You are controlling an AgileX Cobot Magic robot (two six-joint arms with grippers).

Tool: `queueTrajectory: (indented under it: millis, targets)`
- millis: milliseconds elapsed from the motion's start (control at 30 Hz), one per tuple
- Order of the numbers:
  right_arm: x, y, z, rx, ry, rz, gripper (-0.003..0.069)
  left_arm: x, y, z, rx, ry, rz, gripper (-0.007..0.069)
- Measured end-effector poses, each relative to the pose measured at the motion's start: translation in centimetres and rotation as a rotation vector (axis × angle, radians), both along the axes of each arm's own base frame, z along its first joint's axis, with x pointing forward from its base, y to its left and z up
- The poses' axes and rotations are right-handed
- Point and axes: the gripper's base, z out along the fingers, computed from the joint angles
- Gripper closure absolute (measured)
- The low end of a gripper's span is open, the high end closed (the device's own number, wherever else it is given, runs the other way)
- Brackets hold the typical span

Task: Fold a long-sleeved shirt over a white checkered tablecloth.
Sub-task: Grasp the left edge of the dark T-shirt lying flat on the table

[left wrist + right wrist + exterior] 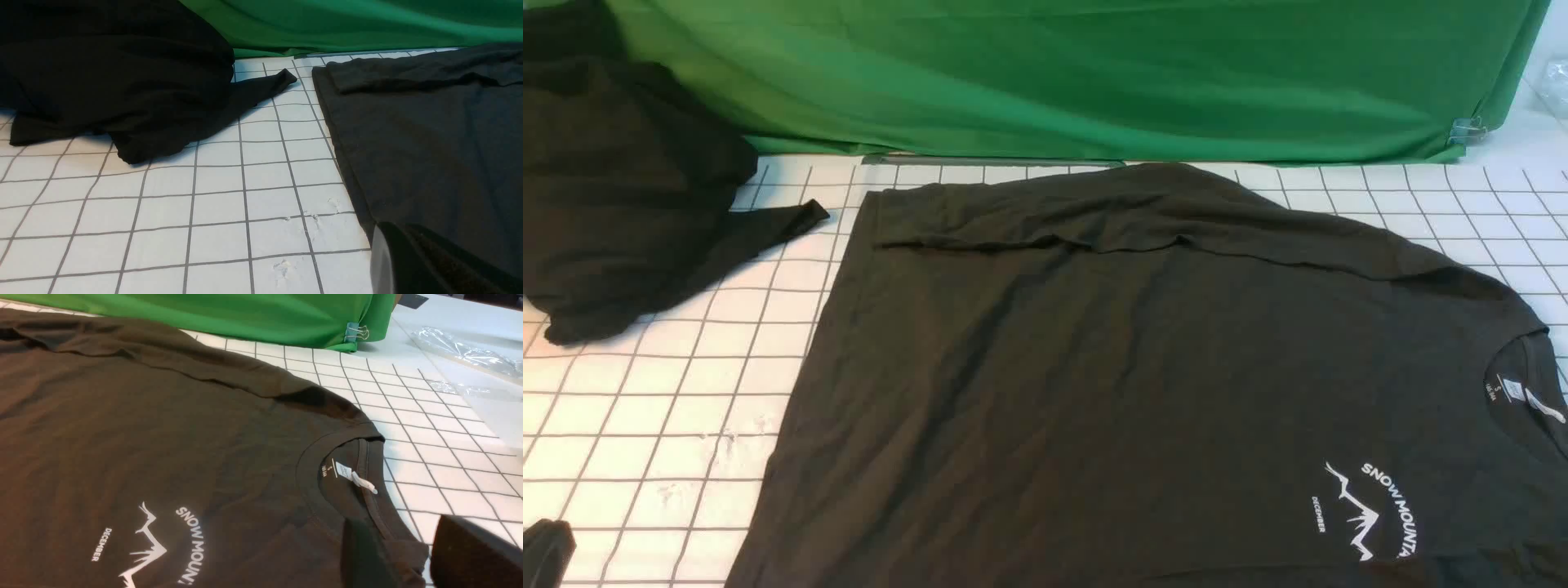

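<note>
The charcoal long-sleeved shirt [1111, 384] lies flat on the white checkered tablecloth [670, 408], collar to the right and one sleeve folded across its far edge. Its white mountain logo [1372, 510] and neck label [351, 475] face up. My left gripper [543, 551] is at the near left corner, off the shirt, fingers [402, 245] shut on nothing beside the hem [351, 192]. Only the right wrist view shows my right gripper [402, 535]. Its jaws stand apart above the collar's near shoulder, with nothing between them.
A blacker plain garment [621, 188] is heaped at the far left, one end reaching toward the shirt. A green cloth [1094, 73] hangs along the back, held by a binder clip [355, 332]. Clear plastic wrap [461, 353] lies beyond the tablecloth's right edge.
</note>
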Motion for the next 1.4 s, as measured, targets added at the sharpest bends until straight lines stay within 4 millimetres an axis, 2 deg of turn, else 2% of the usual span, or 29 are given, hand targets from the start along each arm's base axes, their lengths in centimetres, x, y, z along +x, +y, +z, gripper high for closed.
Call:
queueTrajectory:
  millis: [800,933,967,1067,1333,1400]
  targets:
    - [0.0,0.0,0.0,0.0,0.0,0.0,0.0417,0.0,0.1,0.0,0.034,-0.003,0.002,0.0621]
    - [0.0,0.0,0.0,0.0,0.0,0.0,0.0417,0.1,-0.1,0.8,-0.183,-0.085,0.012,0.0621]
    - [0.0,0.0,0.0,0.0,0.0,0.0,0.0417,0.1,0.0,1.7,-0.388,-0.171,0.022,0.0621]
    - [0.0,0.0,0.0,0.0,0.0,0.0,0.0417,0.0,0.3,2.6,-0.535,-0.275,0.035,0.0621]
    - [0.0,0.0,0.3,0.003,-0.035,0.0,0.0417,-0.8,1.4,5.0,-0.627,-0.576,0.06,0.0621]
    - [0.1,0.0,0.8,0.082,-0.088,-0.005,0.0417,-1.1,1.6,5.7,-0.656,-0.662,0.055,0.0621]
